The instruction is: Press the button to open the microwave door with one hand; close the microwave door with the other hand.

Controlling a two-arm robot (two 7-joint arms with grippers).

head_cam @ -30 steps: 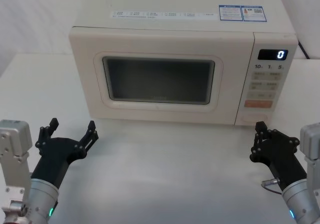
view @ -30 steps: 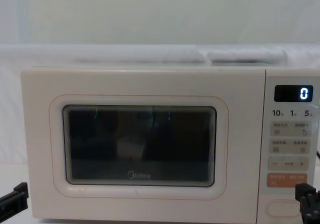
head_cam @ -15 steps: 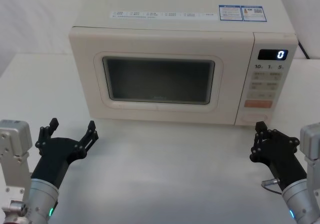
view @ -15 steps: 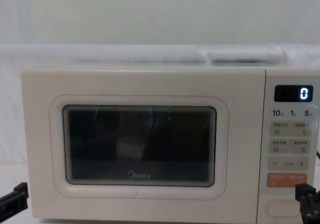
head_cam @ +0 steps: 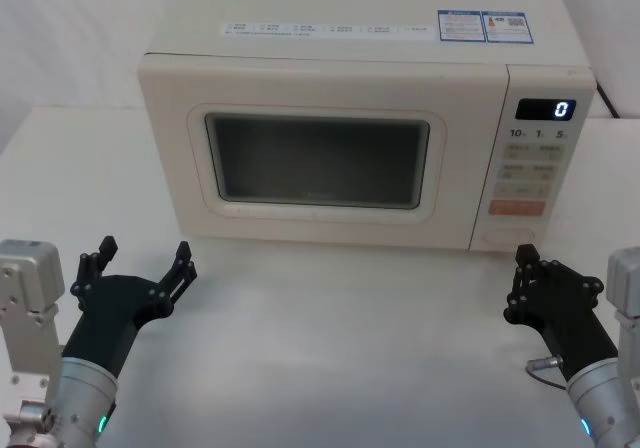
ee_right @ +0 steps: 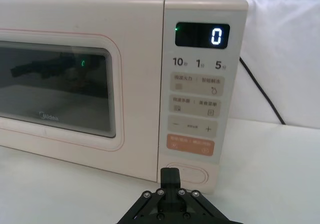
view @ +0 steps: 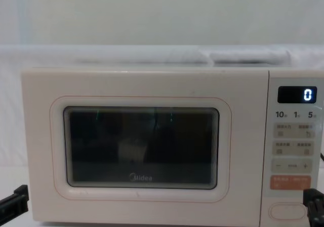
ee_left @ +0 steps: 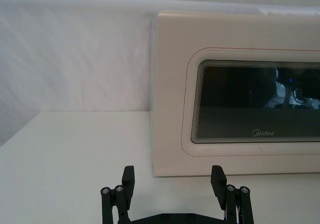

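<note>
Right end effector [head_cam: 522,280], fingers pinched narrow, hovers just in front of the button [ee_right: 187,174] without touching it. Nothing is done: the door [head_cam: 320,163] sits closed. Left end effector [head_cam: 140,266] waits spread wide over the worktop [head_cam: 340,348].

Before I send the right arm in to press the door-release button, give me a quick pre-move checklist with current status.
1. The microwave door is shut flush with the front: ok.
2. The button is unobstructed: ok.
3. The right gripper is shut, in front of and just below the button, not touching: ok.
4. The left gripper is open, low in front of the door's left part, in the likely swing path: not ok.
5. Display reads 0, nothing running: ok.
</note>
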